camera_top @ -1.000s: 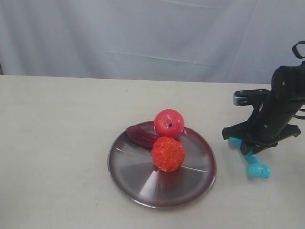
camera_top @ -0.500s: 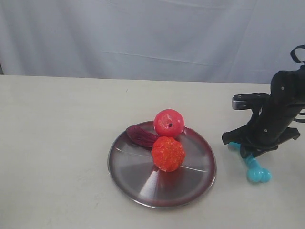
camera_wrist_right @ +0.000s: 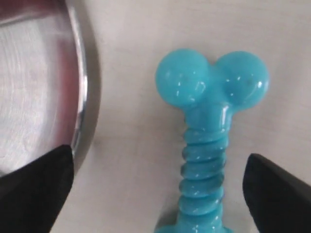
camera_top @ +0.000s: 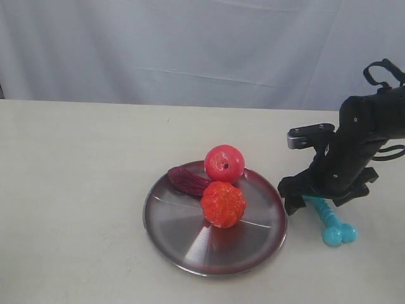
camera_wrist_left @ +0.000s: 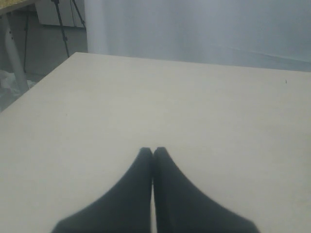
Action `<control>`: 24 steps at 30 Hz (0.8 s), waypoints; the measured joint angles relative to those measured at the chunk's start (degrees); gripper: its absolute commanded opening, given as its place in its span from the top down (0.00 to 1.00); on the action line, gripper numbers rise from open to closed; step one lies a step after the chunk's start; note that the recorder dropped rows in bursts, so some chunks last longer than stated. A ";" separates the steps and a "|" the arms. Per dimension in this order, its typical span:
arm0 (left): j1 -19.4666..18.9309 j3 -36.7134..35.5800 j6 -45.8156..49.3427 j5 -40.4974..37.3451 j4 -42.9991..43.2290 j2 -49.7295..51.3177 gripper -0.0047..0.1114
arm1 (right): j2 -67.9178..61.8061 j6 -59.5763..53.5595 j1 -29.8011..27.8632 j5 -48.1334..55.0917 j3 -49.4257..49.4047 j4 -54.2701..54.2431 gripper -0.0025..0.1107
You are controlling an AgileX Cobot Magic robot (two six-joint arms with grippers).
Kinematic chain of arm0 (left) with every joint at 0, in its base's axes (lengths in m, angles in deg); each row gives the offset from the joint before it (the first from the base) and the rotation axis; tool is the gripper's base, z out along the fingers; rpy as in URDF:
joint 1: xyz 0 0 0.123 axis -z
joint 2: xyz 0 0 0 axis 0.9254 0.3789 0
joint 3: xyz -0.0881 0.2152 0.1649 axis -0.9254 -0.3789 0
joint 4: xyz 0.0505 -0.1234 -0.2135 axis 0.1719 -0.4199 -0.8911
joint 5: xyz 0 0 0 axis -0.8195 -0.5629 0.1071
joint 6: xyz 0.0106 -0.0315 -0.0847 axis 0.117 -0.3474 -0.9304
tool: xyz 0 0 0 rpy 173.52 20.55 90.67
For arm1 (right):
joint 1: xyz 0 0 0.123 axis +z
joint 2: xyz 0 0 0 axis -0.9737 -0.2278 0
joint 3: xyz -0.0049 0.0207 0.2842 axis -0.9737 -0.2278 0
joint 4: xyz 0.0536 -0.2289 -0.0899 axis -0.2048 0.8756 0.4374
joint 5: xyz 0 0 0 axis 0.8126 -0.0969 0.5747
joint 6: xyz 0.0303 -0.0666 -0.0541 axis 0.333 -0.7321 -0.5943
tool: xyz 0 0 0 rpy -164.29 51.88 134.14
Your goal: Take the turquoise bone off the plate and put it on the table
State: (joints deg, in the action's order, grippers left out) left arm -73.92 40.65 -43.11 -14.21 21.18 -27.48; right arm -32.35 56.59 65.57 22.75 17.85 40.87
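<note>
Slides left since a second ago with right tool [camera_wrist_right: 156, 187] spread wide above the turquoise bone [camera_top: 332, 225], leaving it freed on the desk [camera_top: 76, 190] just right of the plate [camera_top: 183, 229]; holds left tool [camera_wrist_left: 152, 154] pressed together, idle.

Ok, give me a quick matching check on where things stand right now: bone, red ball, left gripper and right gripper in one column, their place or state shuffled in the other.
Things:
1. bone
2. red ball
3. left gripper
4. right gripper

Place or state:
A. shut, over bare table
B. lying on the table, just beside the plate
C. open, one finger on either side of the bone
D. on the plate, next to the orange ball

Pairs: 1-B, 2-D, 3-A, 4-C
</note>
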 measured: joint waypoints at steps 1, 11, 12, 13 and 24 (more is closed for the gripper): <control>0.00 0.00 0.00 0.00 0.00 0.00 0.96 | 0.46 0.43 0.00 0.00 0.00 0.00 0.43; 0.00 0.00 0.00 0.00 0.00 0.00 0.96 | 12.83 4.48 0.00 -0.22 0.00 -0.11 0.97; 0.00 0.00 0.00 0.00 0.00 0.00 0.96 | 14.72 4.61 0.00 -0.07 0.00 -0.13 0.97; 0.00 0.00 0.00 0.00 0.00 0.00 0.96 | 16.66 4.61 0.00 0.38 0.00 -0.13 0.97; 0.00 0.00 0.00 0.00 0.00 0.00 0.96 | 40.22 4.06 0.00 3.48 -0.40 -1.15 0.97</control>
State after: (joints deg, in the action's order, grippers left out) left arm -73.92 40.65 -43.11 -14.21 21.18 -27.48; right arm 7.87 60.66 65.57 26.23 17.45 39.72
